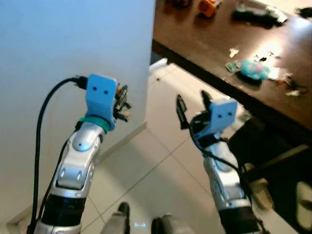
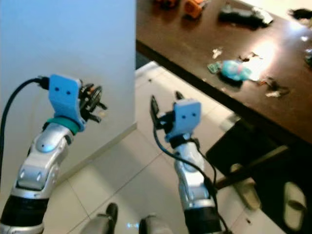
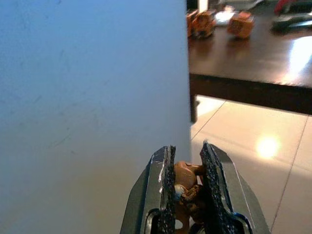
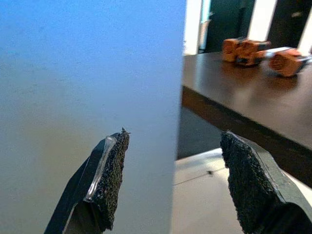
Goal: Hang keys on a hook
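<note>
My left gripper [image 1: 122,102] is raised close to the pale wall [image 1: 58,58], shut on a bunch of keys [image 3: 185,187]. A brown fob of the keys shows pinched between the black pads in the left wrist view. The keys' metal bits [image 2: 95,105] stick out past the fingers. My right gripper [image 1: 192,107] is held up over the floor beside the table edge, open with nothing between its fingers [image 4: 109,178]. No hook can be made out on the wall.
A dark wooden table [image 1: 195,39] stands at the right, with orange objects [image 4: 248,48], a black tool [image 1: 253,14], a teal toy [image 1: 253,69] and small bits on it. Pale tiled floor [image 1: 156,170] lies below. Slippers [image 2: 292,209] lie under the table.
</note>
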Robot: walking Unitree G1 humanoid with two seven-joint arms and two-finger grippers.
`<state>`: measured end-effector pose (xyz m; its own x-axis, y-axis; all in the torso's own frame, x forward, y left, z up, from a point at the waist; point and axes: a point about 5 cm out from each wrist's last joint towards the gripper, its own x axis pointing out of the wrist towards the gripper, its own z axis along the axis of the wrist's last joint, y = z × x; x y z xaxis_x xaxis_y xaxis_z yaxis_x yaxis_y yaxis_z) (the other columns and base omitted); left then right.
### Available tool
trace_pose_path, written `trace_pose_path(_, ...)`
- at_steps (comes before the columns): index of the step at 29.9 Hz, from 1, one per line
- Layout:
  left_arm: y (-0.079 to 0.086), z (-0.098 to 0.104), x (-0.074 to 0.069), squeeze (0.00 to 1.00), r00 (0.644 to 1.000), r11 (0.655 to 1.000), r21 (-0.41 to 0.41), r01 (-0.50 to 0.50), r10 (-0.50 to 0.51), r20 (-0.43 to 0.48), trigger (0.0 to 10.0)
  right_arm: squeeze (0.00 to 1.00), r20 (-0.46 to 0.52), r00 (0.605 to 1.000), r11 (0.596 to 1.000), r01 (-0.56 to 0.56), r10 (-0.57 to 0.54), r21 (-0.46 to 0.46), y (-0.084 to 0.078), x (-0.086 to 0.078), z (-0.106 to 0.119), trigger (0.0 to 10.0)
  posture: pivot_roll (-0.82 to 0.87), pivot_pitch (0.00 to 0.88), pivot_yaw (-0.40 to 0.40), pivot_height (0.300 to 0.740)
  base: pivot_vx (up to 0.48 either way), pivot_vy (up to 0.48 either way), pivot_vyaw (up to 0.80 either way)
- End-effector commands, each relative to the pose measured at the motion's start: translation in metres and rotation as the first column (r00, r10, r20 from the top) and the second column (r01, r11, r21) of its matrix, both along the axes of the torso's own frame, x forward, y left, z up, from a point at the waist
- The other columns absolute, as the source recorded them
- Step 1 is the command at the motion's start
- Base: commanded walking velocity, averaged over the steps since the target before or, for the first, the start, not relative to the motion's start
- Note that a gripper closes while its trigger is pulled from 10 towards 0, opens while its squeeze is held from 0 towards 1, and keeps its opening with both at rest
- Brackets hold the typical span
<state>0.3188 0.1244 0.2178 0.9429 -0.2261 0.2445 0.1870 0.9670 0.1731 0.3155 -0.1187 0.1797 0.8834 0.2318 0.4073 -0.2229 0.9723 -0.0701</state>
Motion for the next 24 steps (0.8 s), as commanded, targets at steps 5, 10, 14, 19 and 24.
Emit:
trace_pose_path(5, -0.003, 0.007, 0.001, 0.0, 0.999, 1.0, -0.009, 0.01, -0.01, 0.037, 10.0, 0.0, -0.008, 1.0, 1.0, 0.016, -0.016, 0.004, -0.004, 0.0, -0.002, 10.0, -0.13, 0.15, 0.027, 0.74, 0.0, 0.0, 0.78)
trace_pose_path(10, -0.006, 0.025, 0.002, 0.0, 0.992, 1.0, -0.012, 0.0, 0.001, 0.124, 10.0, 0.0, 0.004, 1.0, 1.0, 0.012, -0.012, 0.005, -0.004, 0.002, 0.003, 10.0, -0.12, 0.151, 0.023, 0.74, 0.0, 0.0, 0.78)
trace_pose_path(14, -0.01, 0.041, 0.001, 0.0, 0.98, 1.0, -0.006, 0.0, 0.001, 0.199, 10.0, 0.0, 0.006, 1.0, 1.0, 0.004, -0.004, 0.004, -0.002, 0.003, 0.004, 10.0, -0.12, 0.151, 0.02, 0.74, 0.0, 0.0, 0.78)
trace_pose_path(19, -0.015, 0.055, -0.001, 0.0, 0.963, 1.0, 0.013, 0.007, -0.01, 0.27, 10.0, 0.0, 0.0, 1.0, 1.0, 0.002, -0.002, 0.002, -0.002, 0.003, 0.002, 10.0, -0.12, 0.151, 0.015, 0.74, 0.0, 0.0, 0.78)
trace_pose_path(24, -0.028, 0.088, 0.001, 0.0, 0.914, 1.0, 0.01, 0.014, -0.017, 0.406, 10.0, 0.0, -0.018, 1.0, 1.0, -0.003, 0.002, -0.001, -0.001, 0.005, -0.003, 10.0, -0.12, 0.147, 0.011, 0.74, 0.0, 0.0, 0.78)
